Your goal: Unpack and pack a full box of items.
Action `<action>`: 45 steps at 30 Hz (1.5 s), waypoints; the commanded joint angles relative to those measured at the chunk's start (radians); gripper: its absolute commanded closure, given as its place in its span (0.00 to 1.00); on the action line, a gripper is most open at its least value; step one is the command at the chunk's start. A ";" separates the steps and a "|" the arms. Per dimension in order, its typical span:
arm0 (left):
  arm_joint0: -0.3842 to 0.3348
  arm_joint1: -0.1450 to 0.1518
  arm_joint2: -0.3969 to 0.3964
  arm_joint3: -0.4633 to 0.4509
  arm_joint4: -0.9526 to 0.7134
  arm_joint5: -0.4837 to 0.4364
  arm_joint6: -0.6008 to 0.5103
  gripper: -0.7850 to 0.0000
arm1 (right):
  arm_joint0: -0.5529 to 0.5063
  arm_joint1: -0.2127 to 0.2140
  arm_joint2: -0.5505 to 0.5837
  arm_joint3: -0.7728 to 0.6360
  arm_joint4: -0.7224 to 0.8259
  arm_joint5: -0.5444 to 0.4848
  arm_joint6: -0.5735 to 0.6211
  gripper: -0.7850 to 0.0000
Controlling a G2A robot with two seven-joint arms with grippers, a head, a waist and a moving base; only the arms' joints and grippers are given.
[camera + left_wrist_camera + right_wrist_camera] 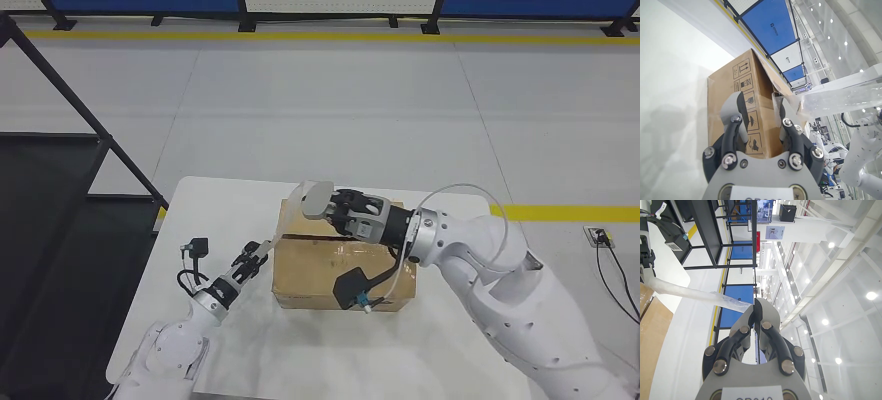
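1. The brown box (335,275) sits in the middle of the white table (210,210).
2. The right gripper (755,303) is up over the box's 11 o'clock corner.
3. Its two fingers are pressed tight together. They pinch one end of a clear plastic bag (696,294).
4. The plastic bag is pulled into a long thin band. It runs from the right gripper toward 7 o'clock, down to the left gripper (758,96).
5. The left gripper is just beside the box's 9 o'clock side, near the height of its top edge.
6. Its fingers are wide apart, and a corner of the box shows between them.
7. The bag's other end lies against one finger (780,117) of the left gripper. I cannot tell if it is hooked there or just touching.
8. A black rack (60,200) stands by the table at 9 o'clock.
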 commanded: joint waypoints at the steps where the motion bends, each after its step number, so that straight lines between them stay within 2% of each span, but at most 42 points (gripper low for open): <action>1: 0.000 0.000 0.000 0.000 -0.003 -0.002 -0.001 0.46 | 0.000 -0.001 -0.002 0.000 -0.001 0.000 0.002 1.00; 9: 0.007 0.002 -0.013 -0.006 -0.075 -0.028 -0.067 0.47 | -0.005 -0.002 0.000 -0.008 -0.006 -0.003 0.003 1.00; 12: 0.008 0.003 -0.020 -0.007 -0.123 -0.029 -0.090 0.52 | -0.009 -0.001 0.003 -0.011 -0.008 -0.001 0.002 1.00; 15: 0.005 0.003 -0.025 -0.006 -0.137 -0.024 -0.097 0.67 | -0.013 -0.001 0.006 -0.015 -0.010 -0.001 0.002 1.00; 16: 0.005 0.004 -0.025 -0.006 -0.138 -0.023 -0.099 0.76 | -0.015 -0.001 0.006 -0.016 -0.011 -0.002 0.002 1.00; 17: 0.005 0.004 -0.025 -0.006 -0.138 -0.023 -0.099 0.82 | -0.016 -0.001 0.007 -0.017 -0.011 -0.002 0.002 1.00; 20: 0.004 0.004 -0.024 -0.004 -0.142 -0.023 -0.101 0.91 | -0.019 -0.001 0.009 -0.021 -0.014 -0.002 0.003 1.00; 21: 0.003 0.004 -0.023 -0.004 -0.143 -0.023 -0.101 1.00 | -0.021 -0.001 0.009 -0.023 -0.015 -0.002 0.004 1.00; 29: 0.005 0.004 -0.030 -0.014 -0.176 -0.031 -0.102 1.00 | -0.028 0.000 0.018 -0.029 -0.018 -0.007 0.005 1.00; 45: 0.062 0.010 -0.106 -0.152 -0.288 -0.037 -0.081 1.00 | -0.047 0.007 0.069 -0.015 0.010 0.019 -0.021 1.00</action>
